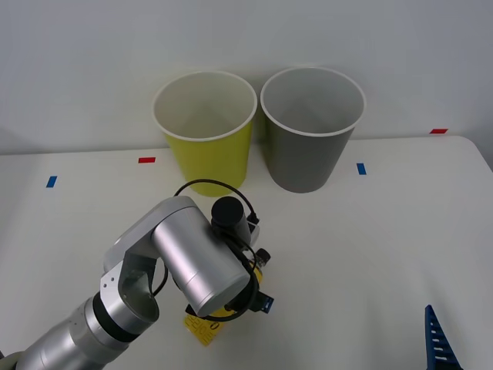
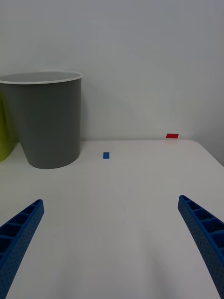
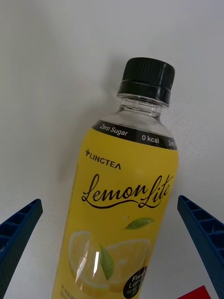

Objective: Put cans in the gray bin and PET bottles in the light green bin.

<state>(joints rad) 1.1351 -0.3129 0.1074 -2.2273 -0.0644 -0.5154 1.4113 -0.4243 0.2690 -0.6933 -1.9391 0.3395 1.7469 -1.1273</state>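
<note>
The PET bottle (image 3: pixel 122 196) lay flat on the counter (image 1: pixel 370 247), cap toward upper right, between the left gripper's (image 3: pixel 112 243) spread fingers; the right gripper (image 2: pixel 112 243) was apart too.

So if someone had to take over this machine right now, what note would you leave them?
Left gripper: open, over the small yellow-labelled plastic bottle, which lies on the white table in front of the bins.
Right gripper: open, empty, raised over the table's near right.
Yellow-green round bin and dark gray round bin stand upright at the back.
Left to do: grasp the bottle, drop it in the yellow-green bin.
</note>
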